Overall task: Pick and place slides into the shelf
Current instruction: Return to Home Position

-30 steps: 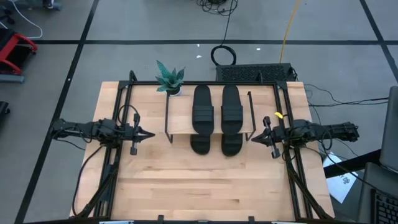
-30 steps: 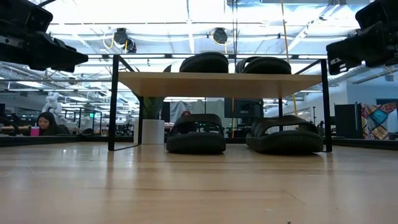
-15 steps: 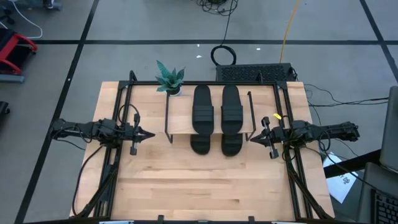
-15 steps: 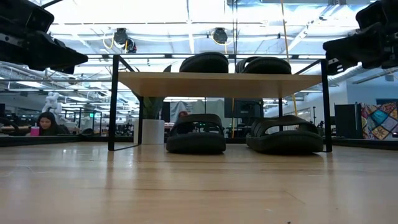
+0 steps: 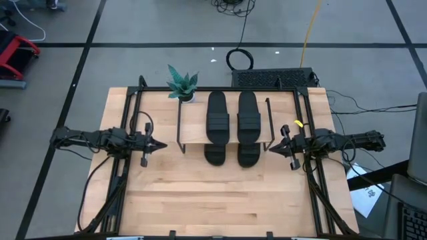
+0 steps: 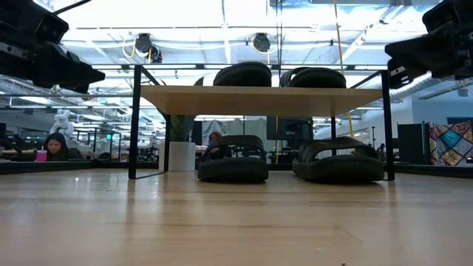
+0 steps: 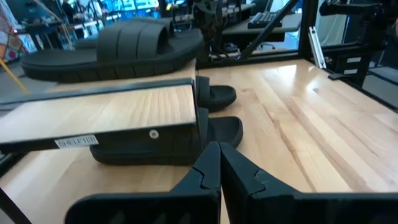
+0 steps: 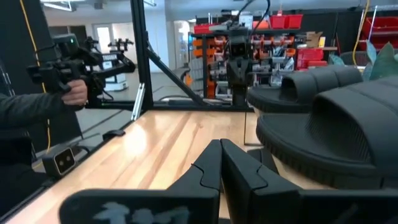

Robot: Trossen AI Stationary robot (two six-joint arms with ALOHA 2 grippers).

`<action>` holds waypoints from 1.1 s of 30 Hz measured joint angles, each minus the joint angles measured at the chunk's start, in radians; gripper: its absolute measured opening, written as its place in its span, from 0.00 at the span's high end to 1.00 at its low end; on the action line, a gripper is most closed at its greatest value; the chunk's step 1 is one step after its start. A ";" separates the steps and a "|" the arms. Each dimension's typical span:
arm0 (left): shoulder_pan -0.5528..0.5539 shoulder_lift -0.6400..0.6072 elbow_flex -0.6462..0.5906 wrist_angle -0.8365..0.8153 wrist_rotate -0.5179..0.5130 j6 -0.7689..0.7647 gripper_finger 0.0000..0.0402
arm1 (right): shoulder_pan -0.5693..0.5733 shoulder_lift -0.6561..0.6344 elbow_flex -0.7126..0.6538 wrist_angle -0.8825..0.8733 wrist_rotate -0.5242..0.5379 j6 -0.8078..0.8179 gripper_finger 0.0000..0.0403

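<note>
Slides (image 5: 217,119), four, black, rubbery, with ribbed straps: two are lying side by side on the shelf (image 5: 193,127), a light wood board on a thin black metal frame; two are sitting beneath it, toes protruding. Left gripper (image 5: 162,145) and right gripper (image 5: 270,148) are hovering on either side of the shelf, fingers pressed together, holding nothing. One potted plant (image 5: 181,85) is standing near the shelf's rear corner.

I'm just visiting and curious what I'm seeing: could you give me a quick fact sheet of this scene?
Furniture: shelf, wood top, black frame, on the table
On top: two black slides, side by side
Underneath: two more slides, ends poking past the board
Left gripper: shut, empty, off the shelf's left end
Right gripper: shut, empty, off the shelf's right end
Extra: potted plant near the shelf's left end
</note>
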 joint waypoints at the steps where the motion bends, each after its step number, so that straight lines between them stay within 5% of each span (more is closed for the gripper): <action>1: 0.000 0.007 0.000 0.000 0.000 -0.003 0.99 | 0.000 0.000 0.000 0.006 0.000 0.000 1.00; 33: 0.000 0.048 -0.001 0.010 -0.001 0.001 0.92 | 0.000 0.000 -0.002 0.017 0.001 0.000 1.00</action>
